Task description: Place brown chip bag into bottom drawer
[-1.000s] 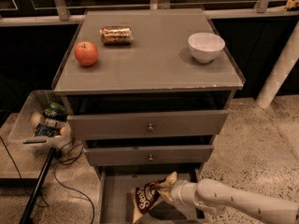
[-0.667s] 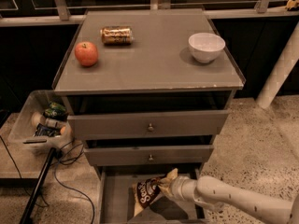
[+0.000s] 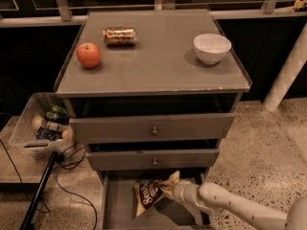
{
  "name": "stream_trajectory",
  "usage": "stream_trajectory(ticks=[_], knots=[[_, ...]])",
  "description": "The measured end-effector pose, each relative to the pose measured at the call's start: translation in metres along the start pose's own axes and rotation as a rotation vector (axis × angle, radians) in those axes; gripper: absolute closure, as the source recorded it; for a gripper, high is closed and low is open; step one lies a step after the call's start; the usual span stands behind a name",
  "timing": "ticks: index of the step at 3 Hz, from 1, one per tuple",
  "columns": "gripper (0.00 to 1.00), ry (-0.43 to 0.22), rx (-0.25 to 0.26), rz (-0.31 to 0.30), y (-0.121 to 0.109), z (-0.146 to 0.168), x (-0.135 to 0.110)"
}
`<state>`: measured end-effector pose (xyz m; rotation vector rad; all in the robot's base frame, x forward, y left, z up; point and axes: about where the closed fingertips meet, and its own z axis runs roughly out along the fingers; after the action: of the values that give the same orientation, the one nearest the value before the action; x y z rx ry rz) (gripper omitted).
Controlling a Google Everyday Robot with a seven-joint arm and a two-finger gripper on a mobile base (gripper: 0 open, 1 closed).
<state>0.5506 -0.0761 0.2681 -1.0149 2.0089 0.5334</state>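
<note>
Jaws are clamped on the tan end of the bag. The gripper sits low inside the open bottom drawer, reaching in from the right. The bag's dark body slants down and left from the jaws, over the drawer floor; I cannot tell whether its lower end touches. Against a second ago, gripper and bag have crept slightly back toward the cabinet, with the bag's tilt much the same.

Just above the jaws, the two upper drawers stand a little way out, their insides dark. Higher still, on the cabinet top, a bowl lies up and right of the jaws. An apple and a can lie up and left, all unmoved. Far left of the jaws, a clear bin beside the cabinet holds green items and small packets.
</note>
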Motion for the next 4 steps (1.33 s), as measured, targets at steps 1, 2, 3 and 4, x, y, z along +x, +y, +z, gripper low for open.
stream_trajectory(ticks=[1,2,3,4], knots=[[1.0,-0.008,-0.044,-0.049,0.005,0.018,0.017],[1.0,-0.005,-0.072,-0.076,0.01,0.029,0.032],[1.0,0.008,-0.087,-0.088,0.014,0.035,0.046],[0.82,0.008,-0.088,-0.088,0.014,0.036,0.046]])
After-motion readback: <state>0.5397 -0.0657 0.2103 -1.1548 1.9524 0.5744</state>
